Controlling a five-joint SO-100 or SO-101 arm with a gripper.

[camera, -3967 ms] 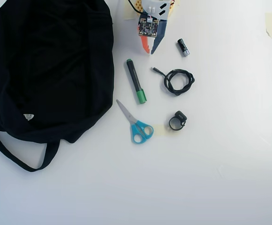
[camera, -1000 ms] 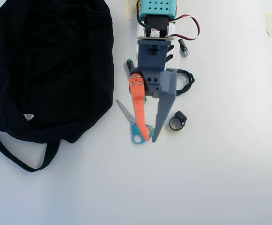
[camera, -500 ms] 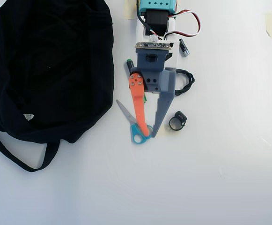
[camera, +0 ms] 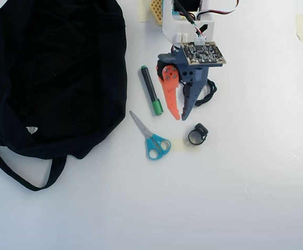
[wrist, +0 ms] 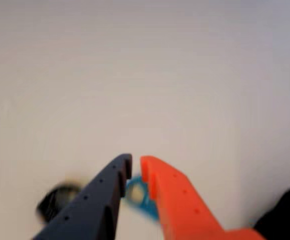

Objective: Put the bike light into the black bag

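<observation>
Jaws nearly closed, only a thin gap at the tips, nothing between them; the gripper (camera: 180,117) hangs over bare table with its orange and dark-grey fingers pointing toward the bike light (camera: 197,134). Light lies loose on the table just beyond the tips, untouched, strap loop flat. Wrist view shows it as a dark blur (wrist: 55,202) left of the grey finger, blue scissors (wrist: 136,196) past the tips. Scissors (camera: 152,139) sit beside the light, green marker (camera: 151,90) and coiled cable (camera: 207,92) flank the arm. Black bag (camera: 55,73) lies well apart at overhead left, strap trailing. Judging by this: nothing done yet; grasp, carry and drop all remain. Surface is plain white tabletop (camera: 234,198), tape scraps near the far edge.
</observation>
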